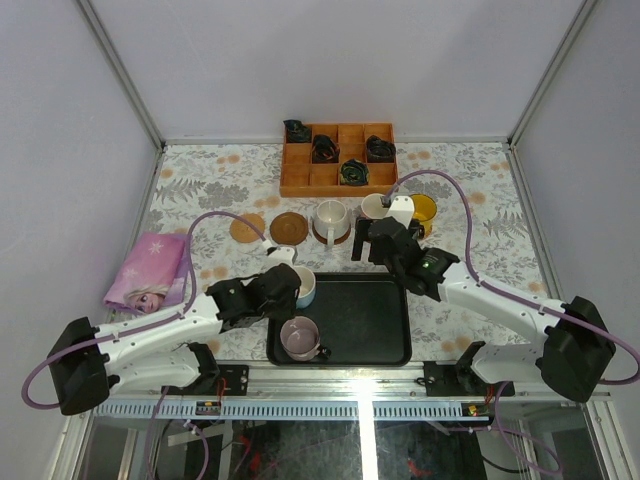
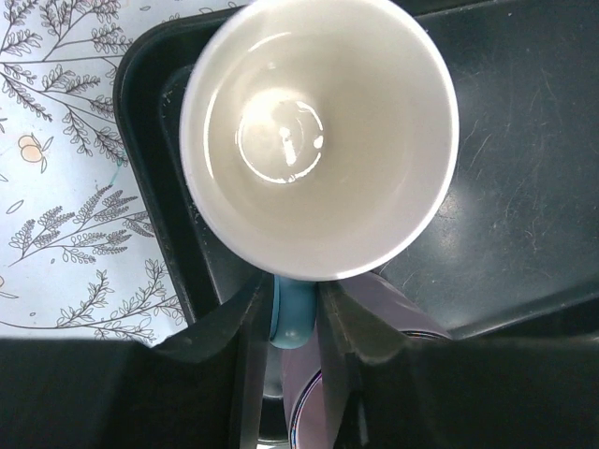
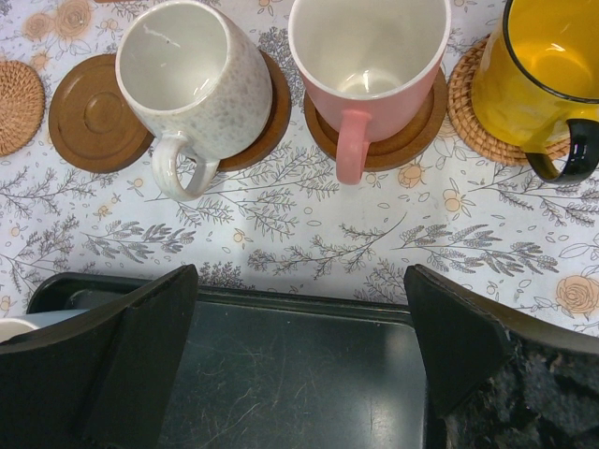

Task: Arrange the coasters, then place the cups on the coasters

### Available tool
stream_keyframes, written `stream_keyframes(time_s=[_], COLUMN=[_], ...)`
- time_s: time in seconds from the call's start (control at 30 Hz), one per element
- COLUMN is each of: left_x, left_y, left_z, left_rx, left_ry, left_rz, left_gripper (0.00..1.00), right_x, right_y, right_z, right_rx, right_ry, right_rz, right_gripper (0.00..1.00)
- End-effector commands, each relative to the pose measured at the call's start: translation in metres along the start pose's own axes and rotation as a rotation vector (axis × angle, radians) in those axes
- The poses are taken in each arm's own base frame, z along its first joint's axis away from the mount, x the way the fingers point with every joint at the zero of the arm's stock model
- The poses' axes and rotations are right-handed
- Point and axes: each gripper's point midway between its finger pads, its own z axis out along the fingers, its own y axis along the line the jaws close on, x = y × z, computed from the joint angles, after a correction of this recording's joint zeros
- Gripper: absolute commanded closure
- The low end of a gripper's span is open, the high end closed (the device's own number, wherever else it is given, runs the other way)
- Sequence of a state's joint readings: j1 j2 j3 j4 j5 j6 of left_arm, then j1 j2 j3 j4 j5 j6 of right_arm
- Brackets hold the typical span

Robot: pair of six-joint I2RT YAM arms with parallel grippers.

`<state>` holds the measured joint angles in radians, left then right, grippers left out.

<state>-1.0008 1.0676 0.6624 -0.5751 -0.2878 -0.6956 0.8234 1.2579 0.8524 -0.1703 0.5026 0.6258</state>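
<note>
table (image 1: 200, 180): three cups sat on coasters | black tray (image 1: 370, 320): fourth cup being fetched | right claw (image 3: 299, 290) gaped wide, empty, above tray's far rim | left claw (image 2: 292, 323) apparently pinched light blue cup (image 2: 318, 140) by its handle at tray's left wall | next: lift clear, carry to bare dark brown coaster (image 1: 289, 228)

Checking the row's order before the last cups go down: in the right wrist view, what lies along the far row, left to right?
tan woven coaster → bare brown coaster → cream-white mug → pink mug → yellow mug
</note>
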Motion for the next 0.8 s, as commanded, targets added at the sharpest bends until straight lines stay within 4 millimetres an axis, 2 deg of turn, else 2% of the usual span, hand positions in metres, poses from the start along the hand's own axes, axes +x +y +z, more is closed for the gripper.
stream_keyframes(time_s=[0.0, 0.07, 0.17, 0.27, 0.4, 0.6, 0.77], left_x=[0.005, 0.006, 0.001, -0.012, -0.044, -0.092, -0.13], left_y=[0.004, 0.004, 0.0, -0.003, -0.01, -0.003, 0.006], left_z=[0.01, 0.013, 0.014, 0.011, -0.004, -0.024, -0.025], left_rx=[-0.015, -0.018, -0.01, -0.005, 0.012, -0.072, -0.132], left_ry=[-0.005, -0.007, -0.034, -0.092, -0.216, -0.391, -0.48], left_rz=[0.012, 0.009, 0.007, 0.005, -0.008, -0.012, -0.017], left_gripper=[0.87, 0.99, 1.0, 1.0, 1.0, 1.0, 1.0], right_x=[-0.007, -0.006, -0.005, -0.006, -0.008, -0.014, -0.025], right_y=[0.009, 0.008, 0.007, 0.004, -0.003, -0.013, -0.023], right_z=[0.002, 0.002, 0.0, -0.002, -0.005, -0.007, -0.009], right_rx=[-0.031, -0.028, -0.027, -0.025, -0.005, 0.032, 0.093], right_ry=[-0.014, -0.009, -0.008, -0.018, -0.04, -0.075, -0.118], right_rz=[0.046, 0.046, 0.047, 0.046, 0.046, 0.039, 0.025], right_gripper=[0.01, 0.0, 0.0, 0.02, 0.03, 0.04, 0.05])
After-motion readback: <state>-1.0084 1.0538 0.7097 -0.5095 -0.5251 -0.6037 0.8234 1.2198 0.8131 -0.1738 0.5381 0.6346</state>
